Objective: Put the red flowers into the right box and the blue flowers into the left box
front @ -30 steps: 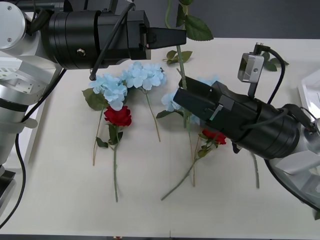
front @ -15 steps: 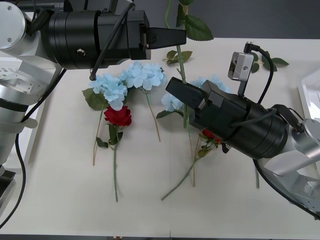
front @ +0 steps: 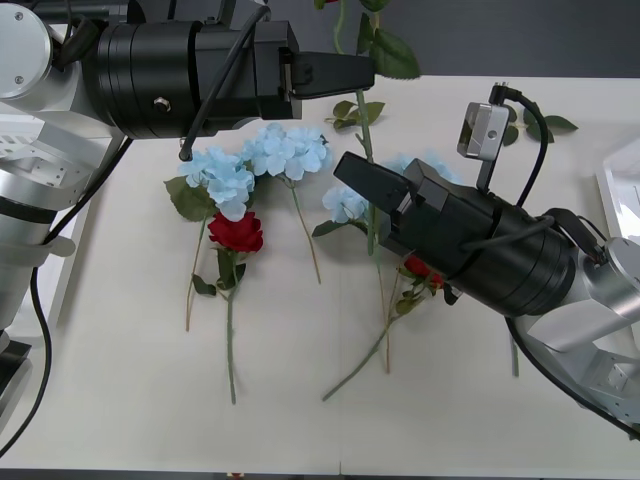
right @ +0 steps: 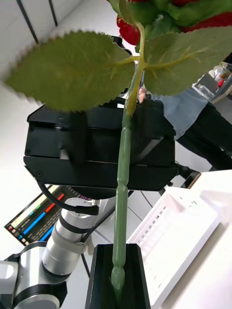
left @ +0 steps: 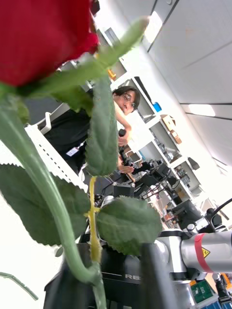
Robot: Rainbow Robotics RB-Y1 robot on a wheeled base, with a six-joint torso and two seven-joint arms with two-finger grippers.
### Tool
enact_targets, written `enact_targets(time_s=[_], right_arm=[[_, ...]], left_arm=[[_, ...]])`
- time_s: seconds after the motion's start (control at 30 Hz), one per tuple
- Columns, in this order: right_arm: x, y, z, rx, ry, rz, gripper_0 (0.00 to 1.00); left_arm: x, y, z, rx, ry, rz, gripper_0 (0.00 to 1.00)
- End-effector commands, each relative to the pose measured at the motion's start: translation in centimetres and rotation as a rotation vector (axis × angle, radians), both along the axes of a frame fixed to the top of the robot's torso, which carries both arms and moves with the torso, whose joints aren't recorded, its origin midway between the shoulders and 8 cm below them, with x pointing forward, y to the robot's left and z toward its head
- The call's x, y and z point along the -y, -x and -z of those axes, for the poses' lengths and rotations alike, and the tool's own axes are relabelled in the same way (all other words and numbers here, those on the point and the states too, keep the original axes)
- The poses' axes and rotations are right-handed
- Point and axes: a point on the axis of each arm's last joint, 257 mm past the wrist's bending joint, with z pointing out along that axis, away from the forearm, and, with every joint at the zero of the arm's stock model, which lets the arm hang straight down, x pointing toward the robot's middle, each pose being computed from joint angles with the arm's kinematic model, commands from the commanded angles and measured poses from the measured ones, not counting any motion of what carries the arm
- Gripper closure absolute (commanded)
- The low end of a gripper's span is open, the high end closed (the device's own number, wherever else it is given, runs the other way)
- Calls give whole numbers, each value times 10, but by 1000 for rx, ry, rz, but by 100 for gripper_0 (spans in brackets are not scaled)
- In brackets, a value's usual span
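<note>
Since a second ago our right hand has closed near mid-bench, clenched on a red rose stem, held upright, we judge, for carrying to the right box.

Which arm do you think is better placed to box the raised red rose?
Right: the right gripper clamps the red rose by its stem, and the right box lies on that arm's side.

Bright, even overhead light; soft shadows on table; ceiling strip lights glare; near rose blurred.
</note>
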Motion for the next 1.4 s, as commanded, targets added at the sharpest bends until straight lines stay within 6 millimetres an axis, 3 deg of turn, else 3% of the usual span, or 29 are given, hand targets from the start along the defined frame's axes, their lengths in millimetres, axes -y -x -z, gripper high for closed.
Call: enact_targets(time_s=[0.03,0.47,0.6,0.67,0.73,0.93,1.03,1.13,1.2,1.23,1.3,1.4], right_arm=[[-4,9,-16,26,-10,-29,100],[-1,8,-11,18,9,-27,100],[8,5,-3,-7,46,-26,100],[18,1,9,-48,85,-28,100],[28,-1,20,-89,133,-29,100],[80,-24,53,-258,251,19,100],[118,-47,68,-310,304,92,100],[158,-66,82,-341,366,161,100],[194,-76,99,-383,418,205,100],[203,-77,103,-393,431,213,100],[245,-82,120,-428,489,265,100],[287,-87,128,-454,535,315,100]], left_arm=[[2,6,-14,87,6,11,0],[2,6,-14,87,6,11,0],[2,6,-14,87,6,11,0],[-3,-2,3,41,0,-10,0],[-8,-6,1,55,-4,-24,0],[-41,-19,20,95,-125,-77,0],[-64,-27,33,106,-199,-110,0],[-86,-34,44,104,-257,-150,0],[-103,-41,55,96,-302,-185,0],[-107,-43,58,96,-315,-196,0],[-125,-50,70,94,-373,-235,0],[-146,-59,83,97,-440,-285,0]])
